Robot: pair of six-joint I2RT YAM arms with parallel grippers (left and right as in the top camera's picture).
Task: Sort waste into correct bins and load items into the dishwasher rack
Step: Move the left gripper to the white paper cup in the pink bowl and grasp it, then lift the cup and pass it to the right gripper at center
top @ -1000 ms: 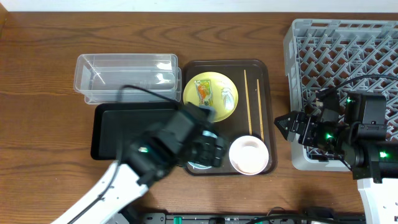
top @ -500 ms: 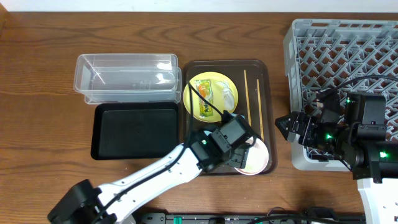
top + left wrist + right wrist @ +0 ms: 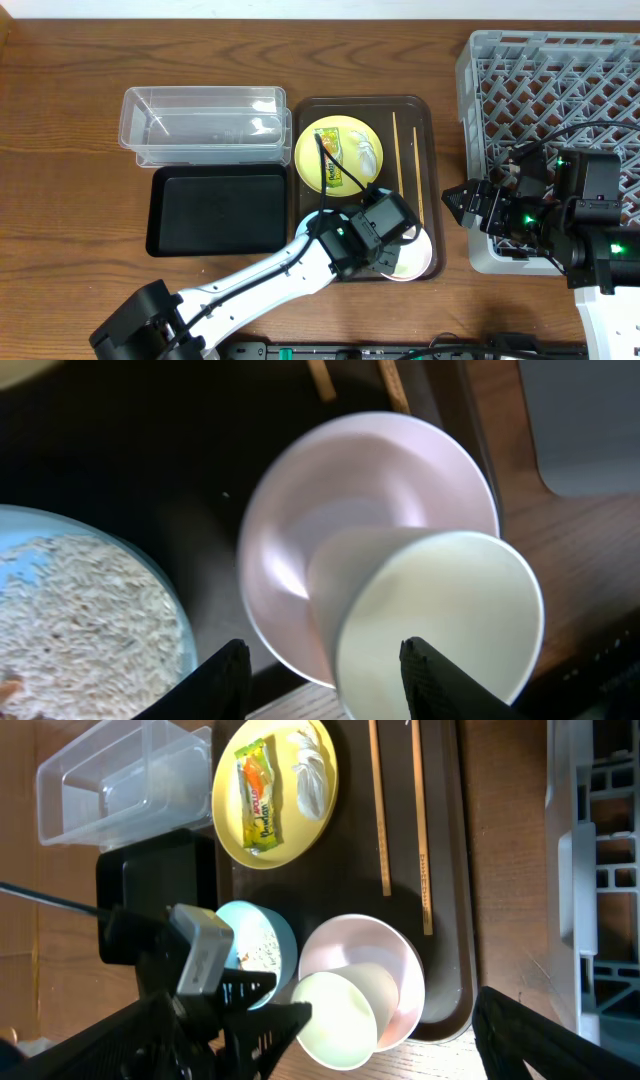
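A pale-yellow plate [image 3: 342, 140] on the brown tray [image 3: 428, 120] holds the green and orange wrapper [image 3: 329, 160] and a white scrap [image 3: 367, 152]. Two chopsticks [image 3: 397, 160] lie to its right. My left gripper [image 3: 325, 665] is open, low over the white bowl [image 3: 300, 510], which holds a pale cup [image 3: 440, 620] on its side. One fingertip is at the cup's rim. The light-blue bowl [image 3: 70, 620] with rice stands beside it. My right gripper [image 3: 455, 203] is open and empty between the tray and the grey rack [image 3: 550, 90].
The clear tub [image 3: 205, 125] and the black container [image 3: 215, 210] sit left of the tray. In the overhead view my left arm covers the light-blue bowl. The right wrist view shows the plate [image 3: 275, 790], the cup [image 3: 335, 1020] and the rack's edge [image 3: 590, 870].
My left arm has swung right from over the black container's edge and the light-blue bowl to the white bowl. The right arm has not moved.
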